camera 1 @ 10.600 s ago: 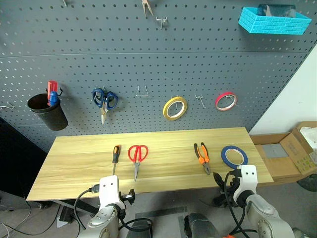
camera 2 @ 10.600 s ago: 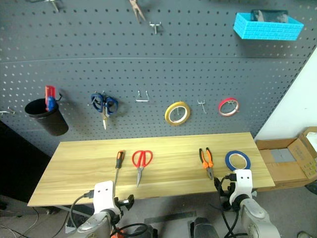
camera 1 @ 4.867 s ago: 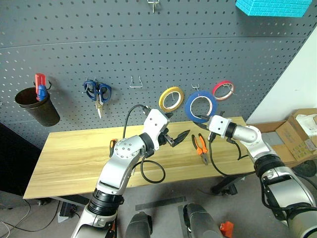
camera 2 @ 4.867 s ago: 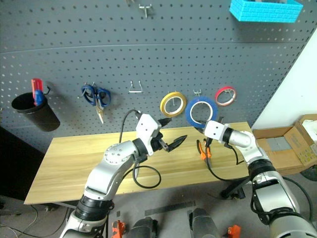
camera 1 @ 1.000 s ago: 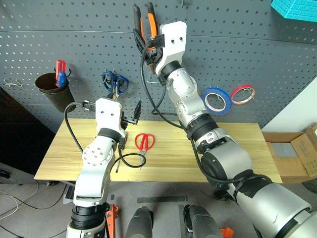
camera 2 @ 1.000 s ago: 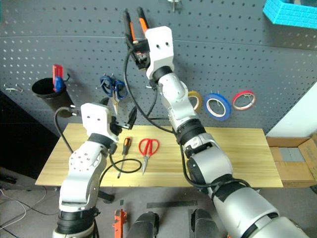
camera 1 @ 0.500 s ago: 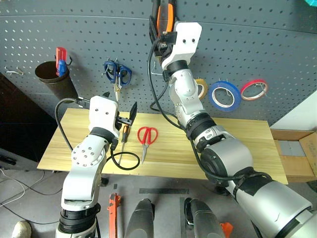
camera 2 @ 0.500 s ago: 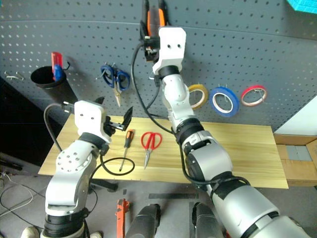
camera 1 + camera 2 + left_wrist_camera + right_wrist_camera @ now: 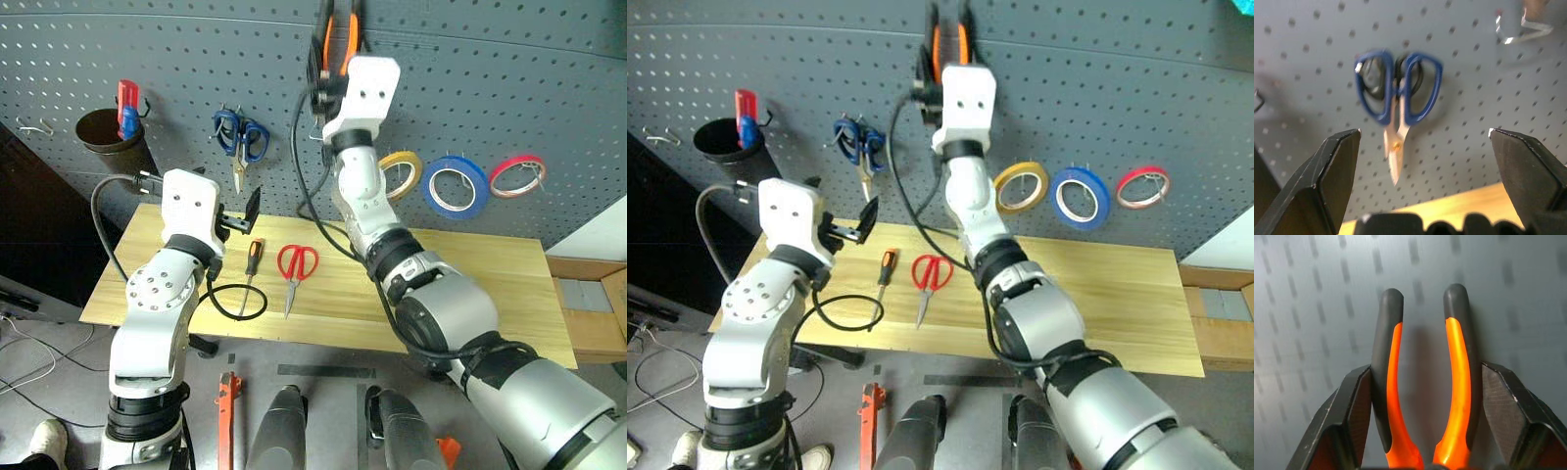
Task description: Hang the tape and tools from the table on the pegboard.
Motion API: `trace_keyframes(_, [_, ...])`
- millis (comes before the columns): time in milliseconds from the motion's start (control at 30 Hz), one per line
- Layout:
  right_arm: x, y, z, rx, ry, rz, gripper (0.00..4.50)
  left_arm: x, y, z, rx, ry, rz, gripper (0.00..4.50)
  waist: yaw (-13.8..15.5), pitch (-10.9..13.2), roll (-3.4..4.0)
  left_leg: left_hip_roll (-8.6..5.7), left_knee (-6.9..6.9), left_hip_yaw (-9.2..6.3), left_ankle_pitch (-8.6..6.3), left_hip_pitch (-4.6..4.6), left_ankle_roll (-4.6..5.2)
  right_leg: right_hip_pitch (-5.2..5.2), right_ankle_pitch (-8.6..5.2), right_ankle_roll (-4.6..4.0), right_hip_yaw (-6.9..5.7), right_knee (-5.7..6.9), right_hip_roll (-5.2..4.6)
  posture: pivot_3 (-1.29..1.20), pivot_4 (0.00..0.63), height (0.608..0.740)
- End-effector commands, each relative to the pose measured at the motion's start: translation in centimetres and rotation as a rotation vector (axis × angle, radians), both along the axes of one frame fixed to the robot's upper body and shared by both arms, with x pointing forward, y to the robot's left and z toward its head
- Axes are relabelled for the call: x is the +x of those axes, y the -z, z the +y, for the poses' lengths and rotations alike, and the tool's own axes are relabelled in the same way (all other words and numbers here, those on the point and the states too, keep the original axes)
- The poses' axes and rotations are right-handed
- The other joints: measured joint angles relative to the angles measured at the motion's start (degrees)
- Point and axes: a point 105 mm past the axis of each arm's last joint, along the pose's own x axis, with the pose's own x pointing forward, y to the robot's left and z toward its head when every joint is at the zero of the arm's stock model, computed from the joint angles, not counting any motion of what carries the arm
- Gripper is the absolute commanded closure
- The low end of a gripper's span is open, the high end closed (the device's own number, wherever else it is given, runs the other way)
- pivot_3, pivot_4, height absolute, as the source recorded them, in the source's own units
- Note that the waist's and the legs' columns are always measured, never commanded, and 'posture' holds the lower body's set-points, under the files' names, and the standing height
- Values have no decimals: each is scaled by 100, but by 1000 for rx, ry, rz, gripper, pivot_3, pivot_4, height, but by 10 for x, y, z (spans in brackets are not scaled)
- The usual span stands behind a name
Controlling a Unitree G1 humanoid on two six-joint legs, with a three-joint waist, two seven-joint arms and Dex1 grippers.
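Yellowish wood table (image 9: 479,279) carries the red scissors (image 9: 295,266) and screwdriver (image 9: 251,259) below the grey pegboard (image 9: 509,78), where I see the blue tape (image 9: 456,186) hanging. My right gripper (image 9: 1422,431) pinches the pliers (image 9: 1422,377), handles up, against the board; my left gripper (image 9: 1422,161) gapes empty.

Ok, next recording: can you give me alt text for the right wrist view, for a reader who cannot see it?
The right gripper holds the orange-and-black-handled pliers between its two black fingers, handles pointing away from the camera. Close behind them is the dark grey pegboard with its grid of holes.
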Motion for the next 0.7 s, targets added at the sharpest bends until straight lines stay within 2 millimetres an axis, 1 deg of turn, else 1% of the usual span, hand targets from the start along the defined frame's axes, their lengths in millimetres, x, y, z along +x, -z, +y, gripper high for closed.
trace_keyframes(33, [-22,22,45,42,-102,51,1759,-11,-16,4,19,-4,-64,0,21,9,1,1,-6,-3,5,-2,-10,-2,0,-1,-4,-1,0,378,320,740])
trace_keyframes(233, [-25,30,52,-10,-138,58,1759,-11,-12,8,15,-13,-55,0,35,18,5,1,-23,-3,6,-5,-15,-10,-4,-6,-4,-8,0,362,319,740])
trace_keyframes(300, [-24,37,58,-61,-180,76,1759,-10,-11,7,13,-12,-54,0,24,18,5,2,-29,-3,6,-5,-15,-13,-5,-8,-5,-8,0,352,314,740])
trace_keyframes(400, [-17,52,63,-155,-220,146,1759,-9,-8,7,7,-11,-51,0,-38,17,4,3,-35,-3,6,-2,-16,-13,-6,-9,-5,-8,0,335,314,740])
trace_keyframes(467, [-16,53,58,-178,-250,140,1036,-7,-1,7,8,-12,-31,0,-83,15,3,3,-35,-2,6,-1,-16,-12,-6,-9,-3,-7,0,311,311,740])
trace_keyframes(533, [-15,53,45,-197,-261,122,464,-6,8,6,7,0,2,0,-97,14,4,6,-43,2,6,9,-16,-9,-6,-10,0,-7,0,285,302,740])
trace_keyframes(567, [-15,53,36,-212,-259,112,102,-5,13,3,8,13,17,0,-106,13,3,8,-47,1,6,8,-16,-11,-7,-12,-3,-6,1,268,293,740])
trace_keyframes(633, [-17,55,22,-241,-261,97,40,-3,21,-1,1,37,42,0,-124,13,3,10,-53,1,9,0,-21,-19,-7,-14,-5,-3,1,243,285,740])
trace_keyframes(700, [-25,59,7,-295,-283,88,40,-1,29,-3,-15,46,60,0,-134,13,3,9,-53,1,12,-11,-28,-29,-6,-13,-5,-5,-1,200,281,740])
